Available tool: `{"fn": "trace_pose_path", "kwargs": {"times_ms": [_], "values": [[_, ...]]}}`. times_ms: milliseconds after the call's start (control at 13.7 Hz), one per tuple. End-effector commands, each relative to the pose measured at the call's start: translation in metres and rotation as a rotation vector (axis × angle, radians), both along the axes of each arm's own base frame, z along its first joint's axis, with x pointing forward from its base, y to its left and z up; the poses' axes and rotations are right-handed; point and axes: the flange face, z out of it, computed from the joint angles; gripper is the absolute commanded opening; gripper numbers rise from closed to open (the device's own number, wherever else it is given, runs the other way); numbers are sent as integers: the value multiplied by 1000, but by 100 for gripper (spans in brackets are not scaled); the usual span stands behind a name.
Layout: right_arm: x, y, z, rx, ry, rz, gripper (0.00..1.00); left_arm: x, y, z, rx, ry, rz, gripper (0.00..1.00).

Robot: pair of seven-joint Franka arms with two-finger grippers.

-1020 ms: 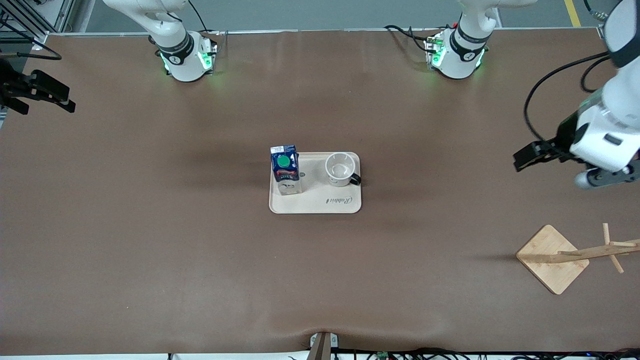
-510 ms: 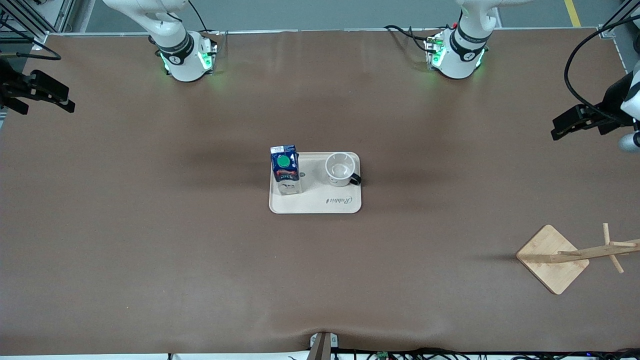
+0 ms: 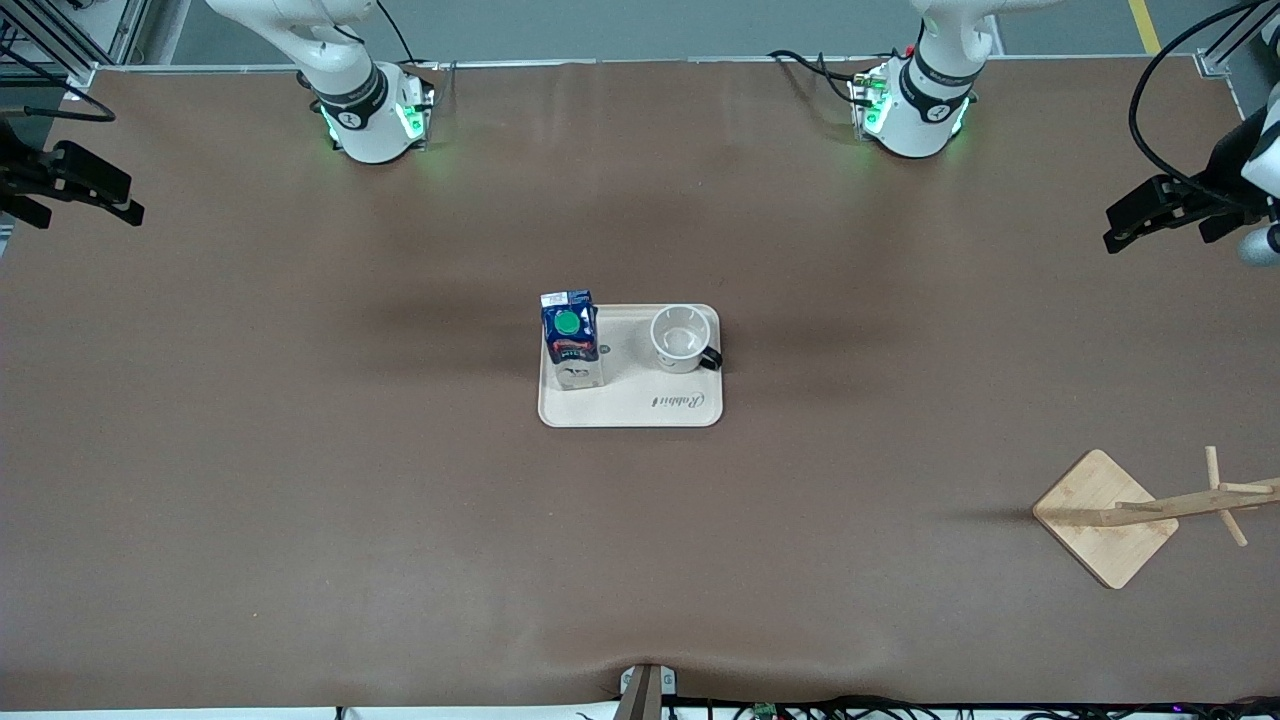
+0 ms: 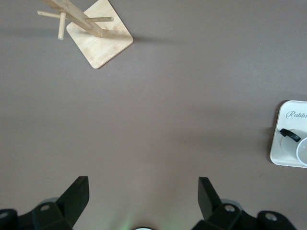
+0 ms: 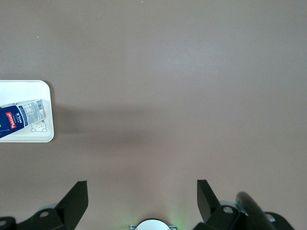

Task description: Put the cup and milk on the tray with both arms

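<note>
While my left gripper (image 4: 143,196) and right gripper (image 5: 142,199) hang spread, the rounded cream tray (image 3: 630,412) carries the gable-top carton milk (image 3: 571,338) and the glossy cup (image 3: 681,340), its face hidden.

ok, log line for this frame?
cup on tray | milk on tray | left gripper open | right gripper open

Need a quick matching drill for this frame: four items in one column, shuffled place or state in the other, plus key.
Items
1. milk carton
2. cup
3. wooden stand
4. left gripper

Places or states
A. on the tray, at the side toward the left arm's end
B. jaws open, holding nothing, over the table's edge at the left arm's end
C. upright on the tray, at the side toward the right arm's end
D. on the bare table, nearer the front camera than the tray

Pairs: 1-C, 2-A, 3-D, 4-B
</note>
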Motion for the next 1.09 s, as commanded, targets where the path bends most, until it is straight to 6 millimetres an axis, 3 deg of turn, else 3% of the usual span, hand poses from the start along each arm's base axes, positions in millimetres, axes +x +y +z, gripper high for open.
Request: {"fn": "trace_pose_path", "kwargs": {"times_ms": [0, 364, 1020], "values": [[-1, -3, 1, 11, 2, 8, 100, -8, 1, 4, 20, -5, -16, 100], [-1, -10, 0, 12, 4, 1, 100, -5, -11, 0, 17, 0, -62, 100], [0, -12, -1, 12, 4, -2, 100, -5, -10, 4, 16, -9, -62, 100]]}}
